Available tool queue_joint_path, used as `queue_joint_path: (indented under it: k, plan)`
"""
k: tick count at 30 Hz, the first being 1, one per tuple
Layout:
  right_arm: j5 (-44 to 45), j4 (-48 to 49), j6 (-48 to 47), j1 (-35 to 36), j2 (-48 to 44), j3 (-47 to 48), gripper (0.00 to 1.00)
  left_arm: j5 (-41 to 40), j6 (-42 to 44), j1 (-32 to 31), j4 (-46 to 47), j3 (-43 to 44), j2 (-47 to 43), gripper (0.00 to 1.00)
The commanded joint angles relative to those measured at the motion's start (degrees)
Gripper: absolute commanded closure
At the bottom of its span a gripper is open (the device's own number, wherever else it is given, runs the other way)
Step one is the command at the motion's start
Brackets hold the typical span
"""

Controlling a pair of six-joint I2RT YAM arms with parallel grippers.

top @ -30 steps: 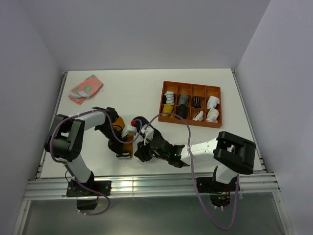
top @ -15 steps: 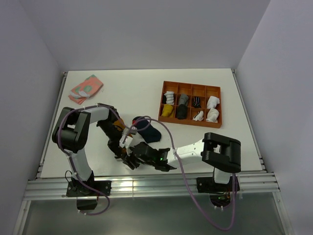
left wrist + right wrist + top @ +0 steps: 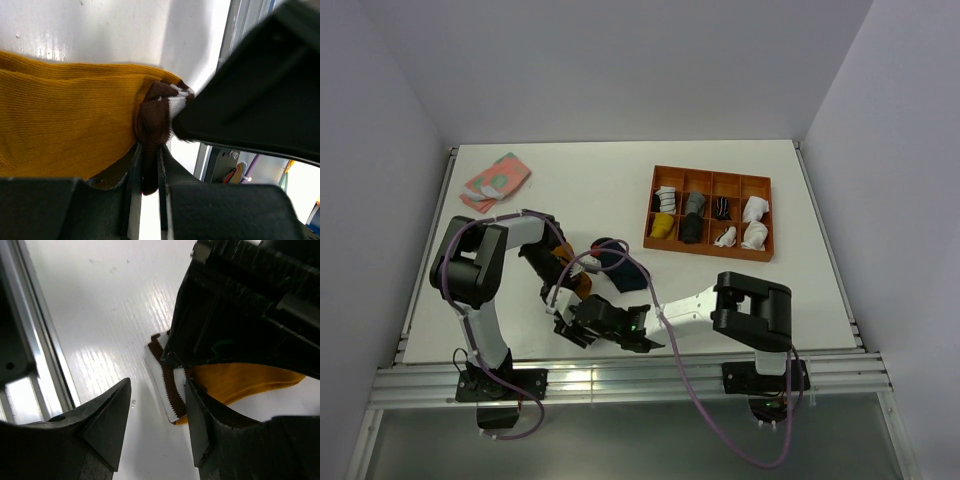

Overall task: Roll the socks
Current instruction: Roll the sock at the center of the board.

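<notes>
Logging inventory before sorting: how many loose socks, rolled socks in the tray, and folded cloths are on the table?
Loose socks: 2 (mustard sock, navy sock)
Rolled socks in tray: 8
Folded cloth: 1
Total: 11

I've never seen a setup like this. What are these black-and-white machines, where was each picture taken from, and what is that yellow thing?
These are two robot arms, a left arm and a right arm, bolted to a white table. The wide picture looks down from above. The other two come from cameras on the arms' wrists. The left gripper pinches the brown cuff of a mustard sock. The right gripper is open, close by that cuff. A navy sock lies nearby, with a pink-and-green cloth farther off. An orange tray holds rolled socks.
</notes>
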Motion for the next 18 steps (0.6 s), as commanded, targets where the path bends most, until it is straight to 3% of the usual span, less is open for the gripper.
queue_joint_path:
  k: [1,11,18]
  plan:
    - [1.5,-0.4,-2.1,0.5,1.9,2.5,0.46,0.1,-0.2,-0.2,-1.7,1.5,1.0,0.9]
    - [3.1,-0.9,-1.5,0.5,6.2,3.4,0.48,0.4,0.0,-0.2,-1.8,1.5,1.4,0.88]
    - [5.2,0.8,0.1,0.5,7.6,2.2,0.58,0.9,0.8,-0.1,-2.5,1.3,1.9,0.81]
